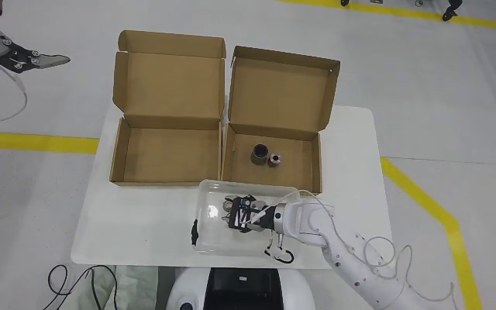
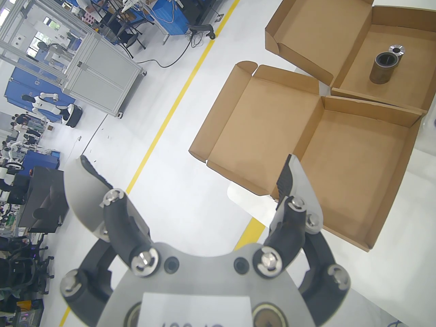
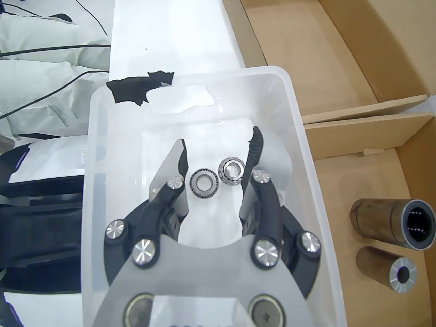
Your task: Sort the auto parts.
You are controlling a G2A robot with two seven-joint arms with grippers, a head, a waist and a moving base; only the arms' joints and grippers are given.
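Two small steel bearing rings (image 3: pixel 203 183) (image 3: pixel 231 170) lie side by side on the floor of a clear plastic bin (image 3: pixel 293 103). My right gripper (image 3: pixel 219 141) hangs open inside the bin with both rings between its fingers; one ring sits close against one finger. In the top view this gripper (image 1: pixel 240 213) is in the bin (image 1: pixel 209 236) at the table's front. Two dark metal cylinders (image 1: pixel 260 153) (image 1: pixel 276 160) rest in the right cardboard box (image 1: pixel 306 167). My left gripper (image 2: pixel 186 159) is open and holds nothing, out over the floor left of the table (image 1: pixel 35 59).
An open cardboard box (image 1: pixel 167 155) with nothing in it stands left of the one with the cylinders; both lids stand up at the back. Black tape (image 3: pixel 139 86) marks the bin's left rim. Cables and a cloth lie at the table's front left.
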